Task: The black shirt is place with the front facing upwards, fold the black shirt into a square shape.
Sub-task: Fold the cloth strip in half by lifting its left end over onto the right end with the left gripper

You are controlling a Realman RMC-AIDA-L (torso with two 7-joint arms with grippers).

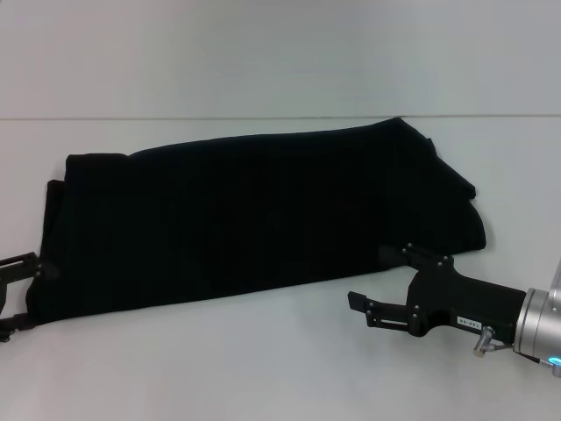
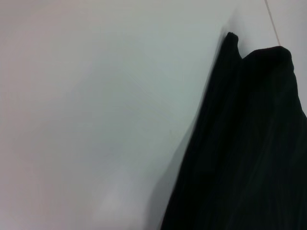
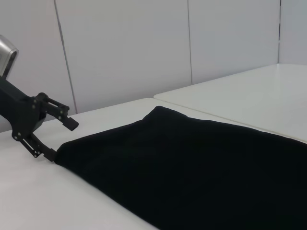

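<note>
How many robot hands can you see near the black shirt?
2. The left end effector sits open at the black shirt's left edge. The right end effector is open beside its near right corner. None look hidden.

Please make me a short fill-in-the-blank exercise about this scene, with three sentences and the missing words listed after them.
1. The black shirt lies on a table whose colour is ____.
2. The right hand, near the shirt's front edge, has its fingers ____.
3. The left hand is at the shirt's ____ end.

Missing words: white; open; left
</note>
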